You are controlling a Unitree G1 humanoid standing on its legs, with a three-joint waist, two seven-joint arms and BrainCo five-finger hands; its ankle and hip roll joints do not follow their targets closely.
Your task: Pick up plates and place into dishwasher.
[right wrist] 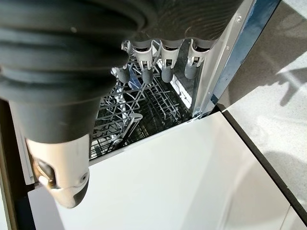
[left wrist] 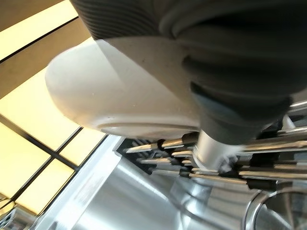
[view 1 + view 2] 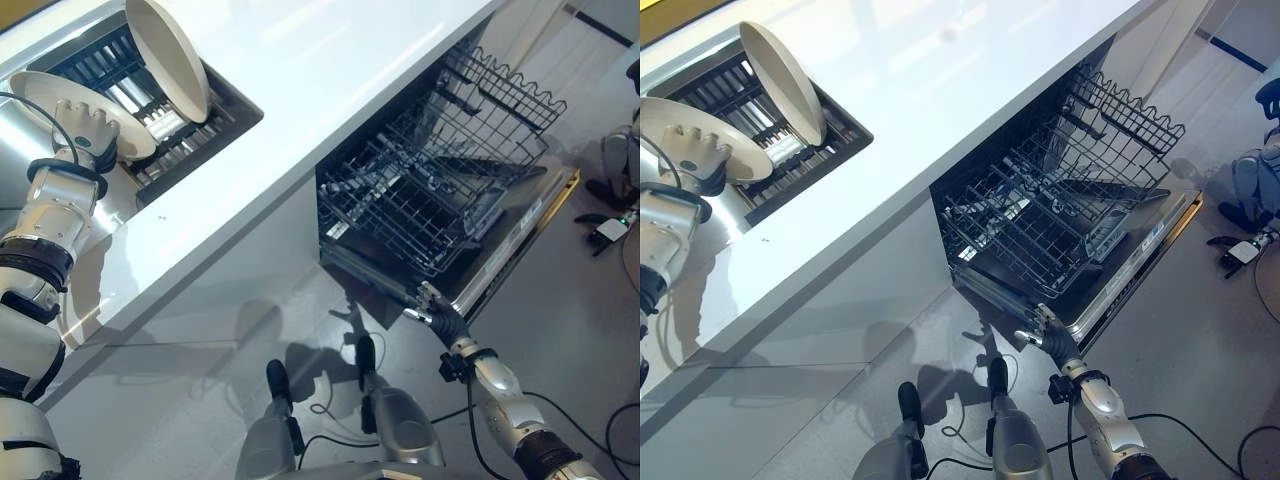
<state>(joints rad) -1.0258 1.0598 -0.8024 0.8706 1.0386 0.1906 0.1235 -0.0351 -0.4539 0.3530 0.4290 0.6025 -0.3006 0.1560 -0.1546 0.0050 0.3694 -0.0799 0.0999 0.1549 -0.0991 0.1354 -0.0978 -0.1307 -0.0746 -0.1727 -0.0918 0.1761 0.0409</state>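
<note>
Two plates (image 3: 165,55) stand in the sink rack (image 3: 215,110); the left robot hand (image 3: 85,125) grips the nearer plate (image 3: 700,125). Rigid, glazed, breakable: hold the rim. The right robot hand (image 3: 428,300), fingers relaxed, hovers by the dishwasher (image 3: 440,190).

**Non-task items in view**

White countertop (image 3: 330,90) runs from beside the left hand (image 3: 88,125) to above the right hand (image 3: 430,303). A dark recessed drain rack (image 3: 195,150) sits just beside the left hand, with a steel basin (image 2: 120,201) below. Grey floor (image 3: 200,380) under the right hand, and a small floor device (image 3: 612,228) well beyond it.
</note>
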